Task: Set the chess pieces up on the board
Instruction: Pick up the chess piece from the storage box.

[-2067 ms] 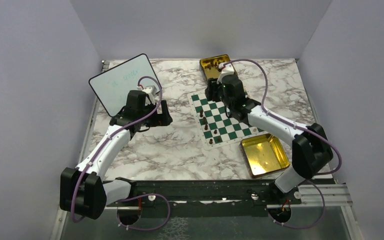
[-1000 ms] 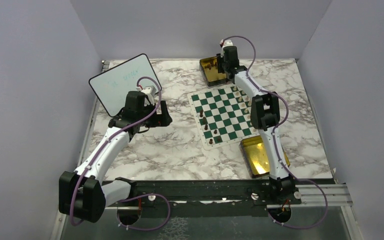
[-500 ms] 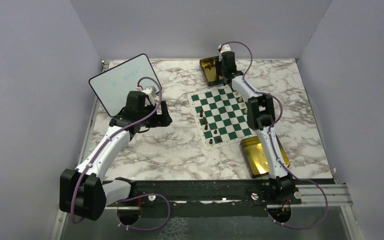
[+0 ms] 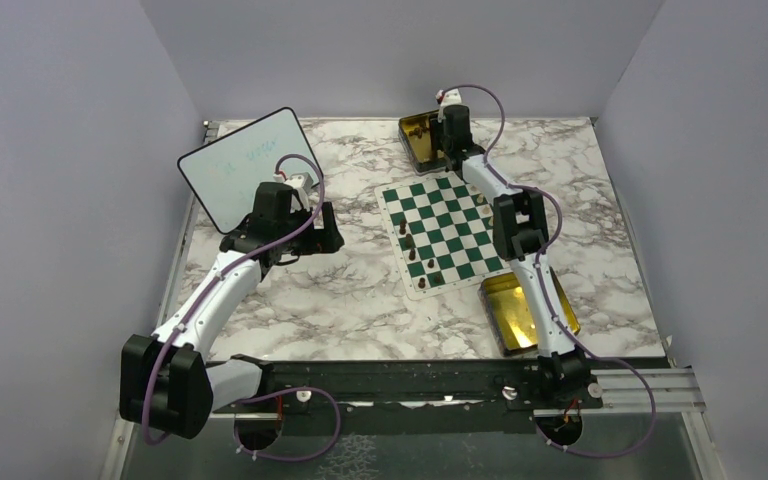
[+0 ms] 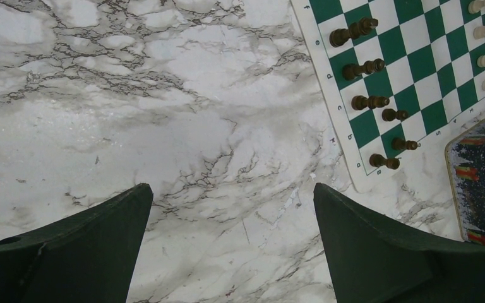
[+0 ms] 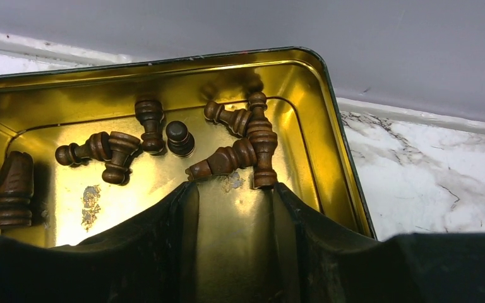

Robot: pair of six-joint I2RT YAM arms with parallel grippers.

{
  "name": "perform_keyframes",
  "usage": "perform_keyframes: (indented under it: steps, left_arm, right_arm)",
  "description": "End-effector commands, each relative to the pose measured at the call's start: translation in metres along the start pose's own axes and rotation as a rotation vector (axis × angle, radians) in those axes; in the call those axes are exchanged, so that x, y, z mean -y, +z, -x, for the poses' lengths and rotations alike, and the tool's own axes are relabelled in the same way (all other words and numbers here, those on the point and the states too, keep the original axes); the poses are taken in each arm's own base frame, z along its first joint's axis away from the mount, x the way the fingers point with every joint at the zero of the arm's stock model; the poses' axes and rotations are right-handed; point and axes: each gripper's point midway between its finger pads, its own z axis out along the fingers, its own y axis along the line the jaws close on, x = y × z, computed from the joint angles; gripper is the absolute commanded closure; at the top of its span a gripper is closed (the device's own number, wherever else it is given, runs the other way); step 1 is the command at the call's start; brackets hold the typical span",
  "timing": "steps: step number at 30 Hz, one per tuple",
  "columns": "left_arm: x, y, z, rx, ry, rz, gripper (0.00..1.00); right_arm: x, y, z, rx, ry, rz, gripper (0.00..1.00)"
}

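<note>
White arm links (image 4: 210, 295) w/ black joints (image 4: 165, 385), purple cables (image 4: 295, 156).

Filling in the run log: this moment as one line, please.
right gripper: open over dark pieces in gold tin, nothing held | left gripper: open, empty, over table | board: partly set

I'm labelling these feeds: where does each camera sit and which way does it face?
Top external: above and behind the bases, looking down on the table, board and both arms.
Left wrist: on the left hand, facing down at the table and board edge; its fingers show.
Right wrist: on the right hand, looking into the far tin of dark pieces; its fingers show.
Shared: top and left wrist see the board.
</note>
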Motion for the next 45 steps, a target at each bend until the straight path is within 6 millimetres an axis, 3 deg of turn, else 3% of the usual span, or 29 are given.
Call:
perform_keyframes:
  steps: [1, 4, 13, 22, 25, 29, 32, 37, 45]
  left_arm:
    - [-0.003, 0.002, 0.001, 0.006, 0.012, 0.013, 0.01]
    - [-0.003, 0.002, 0.001, 0.006, 0.012, 0.014, 0.01]
    - [-0.004, 0.005, 0.000, -0.004, 0.011, 0.016, 0.01]
    - [-0.004, 0.008, -0.001, -0.015, 0.008, 0.017, 0.01]
    - [-0.006, 0.008, -0.002, -0.016, 0.009, 0.022, 0.01]
    - [-0.007, 0.007, -0.002, -0.013, 0.009, 0.031, 0.01]
    - [-0.007, 0.007, -0.002, -0.013, 0.009, 0.032, 0.01]
    - [-0.006, 0.006, -0.001, -0.010, 0.009, 0.026, 0.01]
    - [-0.006, 0.005, -0.001, -0.005, 0.012, 0.029, 0.01]
  right_arm:
    - [0.008, 0.010, -0.013, 0.009, -0.010, -0.033, 0.46]
    - [0.006, 0.009, -0.008, 0.020, -0.004, -0.019, 0.44]
    - [-0.004, -0.012, -0.016, -0.025, 0.029, 0.053, 0.68]
    - [-0.011, -0.017, 0.023, 0.046, 0.055, 0.108, 0.83]
    - [-0.010, -0.019, 0.049, 0.100, 0.076, 0.104, 0.85]
    - [-0.006, -0.027, 0.089, 0.186, 0.159, 0.114, 0.78]
    - [-0.002, -0.027, 0.096, 0.206, 0.175, 0.107, 0.67]
    - [0.003, -0.020, 0.078, 0.174, 0.171, 0.073, 0.52]
    - [0.015, 0.000, 0.047, 0.156, 0.046, 0.002, 0.51]
